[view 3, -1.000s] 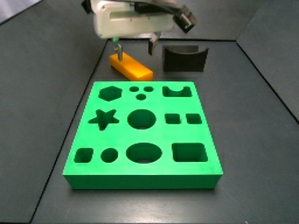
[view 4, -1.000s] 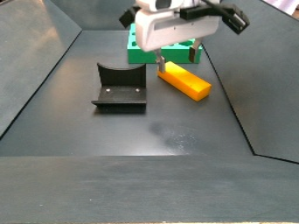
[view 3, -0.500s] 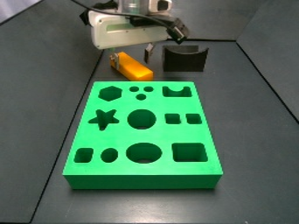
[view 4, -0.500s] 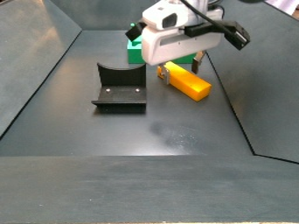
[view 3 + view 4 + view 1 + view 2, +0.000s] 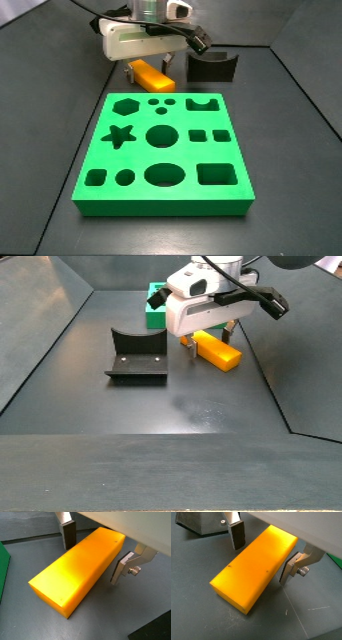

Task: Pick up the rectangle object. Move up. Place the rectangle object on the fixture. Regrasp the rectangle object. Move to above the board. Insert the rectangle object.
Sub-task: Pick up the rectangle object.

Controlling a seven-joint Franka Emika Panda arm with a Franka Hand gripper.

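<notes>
The rectangle object (image 5: 151,75) is an orange-yellow block lying flat on the dark floor, beside the board (image 5: 163,150) and the fixture (image 5: 211,67). My gripper (image 5: 150,63) is low over it and open. In both wrist views a finger stands on each long side of the rectangle object (image 5: 80,569) (image 5: 254,567), with a small gap showing at one finger (image 5: 119,571). The gripper (image 5: 91,564) (image 5: 260,562) straddles the block around its middle. In a side view the rectangle object (image 5: 214,350) lies right of the fixture (image 5: 138,354), under the gripper (image 5: 211,344).
The green board (image 5: 158,314) with several cut-outs fills the floor's middle. The fixture (image 5: 201,522) stands close beside the block's end. Sloping dark walls (image 5: 40,336) enclose the floor on all sides.
The gripper has come down from above the rectangle object until its fingers sit either side of it. The block has not moved.
</notes>
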